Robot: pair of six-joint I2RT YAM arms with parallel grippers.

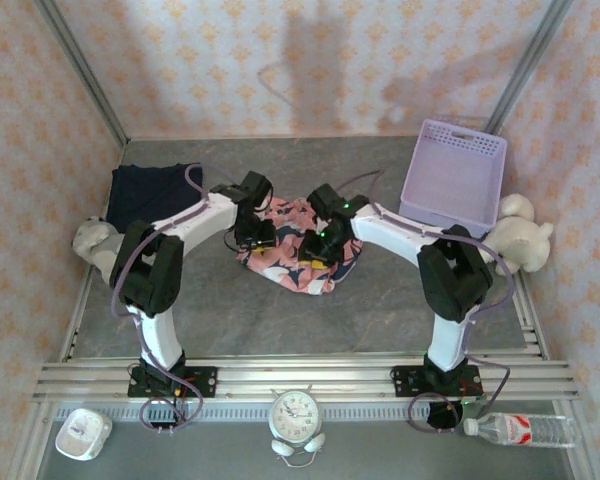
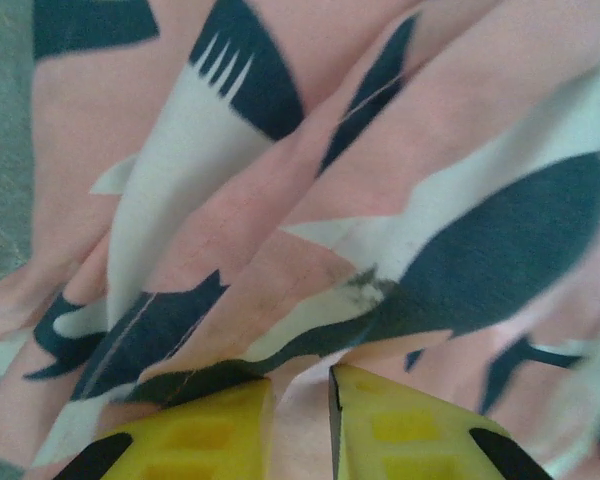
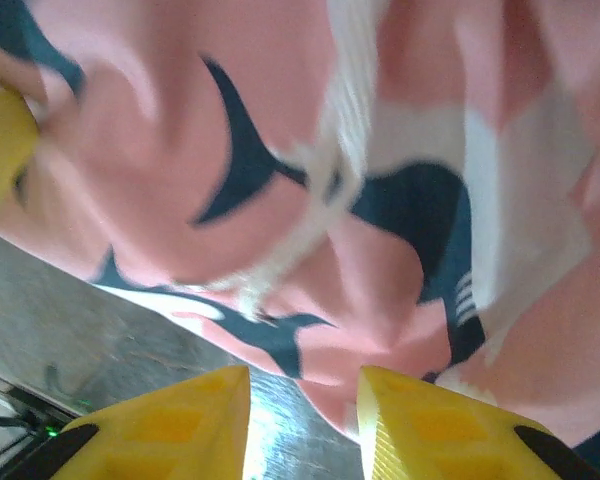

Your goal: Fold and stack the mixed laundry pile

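The salmon-pink garment with navy and white bird print [image 1: 292,268] lies crumpled at the table's middle. My left gripper [image 1: 252,234] sits on its left part. In the left wrist view the yellow fingers [image 2: 195,440] stand close together with the printed cloth [image 2: 280,200] showing through the narrow gap [image 2: 300,405]. My right gripper [image 1: 316,246] is over the garment's right part. Its jaws [image 3: 302,415] are open just off the cloth's edge [image 3: 380,200], with bare table [image 3: 130,330] showing between them. The plain navy garment [image 1: 150,192] lies flat at the back left.
A lavender basket [image 1: 453,175] stands at the back right with a white plush toy [image 1: 525,238] beside it. Another plush toy [image 1: 93,241] sits at the left edge. A clock [image 1: 297,415] and a bottle [image 1: 515,430] lie in front of the arm bases.
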